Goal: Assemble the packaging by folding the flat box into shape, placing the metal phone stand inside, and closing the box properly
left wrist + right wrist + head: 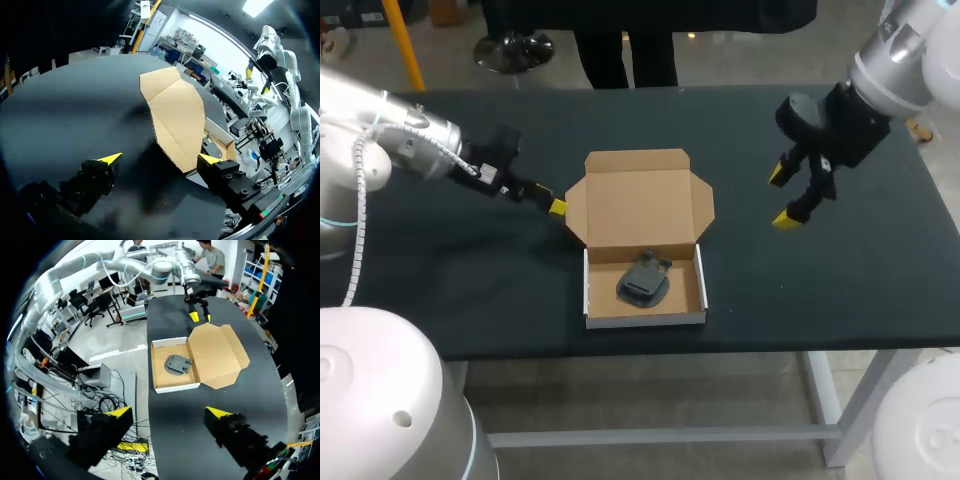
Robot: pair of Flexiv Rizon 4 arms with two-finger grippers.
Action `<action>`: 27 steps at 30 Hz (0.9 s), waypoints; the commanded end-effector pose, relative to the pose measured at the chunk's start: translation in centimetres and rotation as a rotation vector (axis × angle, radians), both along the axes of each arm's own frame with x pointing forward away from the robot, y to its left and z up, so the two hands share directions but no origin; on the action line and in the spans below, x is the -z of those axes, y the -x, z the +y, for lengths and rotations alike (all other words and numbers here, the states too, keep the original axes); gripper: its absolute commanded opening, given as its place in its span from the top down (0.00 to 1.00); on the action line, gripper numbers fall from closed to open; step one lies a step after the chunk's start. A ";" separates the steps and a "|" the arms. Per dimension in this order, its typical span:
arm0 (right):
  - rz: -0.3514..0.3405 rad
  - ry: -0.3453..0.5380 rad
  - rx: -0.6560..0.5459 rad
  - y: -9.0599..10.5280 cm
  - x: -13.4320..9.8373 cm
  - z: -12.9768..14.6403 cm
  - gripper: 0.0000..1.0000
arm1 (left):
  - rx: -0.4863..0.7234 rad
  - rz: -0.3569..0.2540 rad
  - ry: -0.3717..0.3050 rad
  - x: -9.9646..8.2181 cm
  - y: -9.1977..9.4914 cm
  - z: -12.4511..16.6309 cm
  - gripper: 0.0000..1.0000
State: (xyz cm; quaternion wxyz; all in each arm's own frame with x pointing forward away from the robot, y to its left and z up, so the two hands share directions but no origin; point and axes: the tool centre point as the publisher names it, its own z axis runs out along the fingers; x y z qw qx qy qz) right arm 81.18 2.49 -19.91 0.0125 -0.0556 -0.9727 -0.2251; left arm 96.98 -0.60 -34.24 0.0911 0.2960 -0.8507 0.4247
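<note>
1. The phone stand [644, 281] is lying inside the tray of the box [645, 319], its long axis seemingly slanting toward the tray's far right corner.
2. The box is sitting near the front edge of the counter [880, 290], its lid [640, 195] lying open and flat toward the far side.
3. The left end effector [161, 158] is hovering at the lid's left edge, fingers apart, one tip just beside the cardboard.
4. The right end effector [782, 197] is hanging over bare counter well right of the box, fingers spread, gripping nothing.
</note>
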 end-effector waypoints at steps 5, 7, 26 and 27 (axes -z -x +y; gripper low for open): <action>0.045 0.020 -0.023 -1.5 -0.1 0.7 0.00 | 0.085 0.058 0.072 1.0 -1.4 -1.1 0.00; 0.046 0.024 -0.023 -1.8 -0.2 0.8 0.00 | 0.101 0.064 0.083 1.1 -1.5 -1.7 0.01; 0.069 0.058 -0.014 -3.2 0.3 0.7 0.00 | 0.183 0.075 0.130 1.3 0.4 -5.5 0.47; 0.069 0.059 -0.014 -3.2 0.3 0.7 0.00 | 0.185 0.075 0.131 1.3 0.5 -5.6 0.48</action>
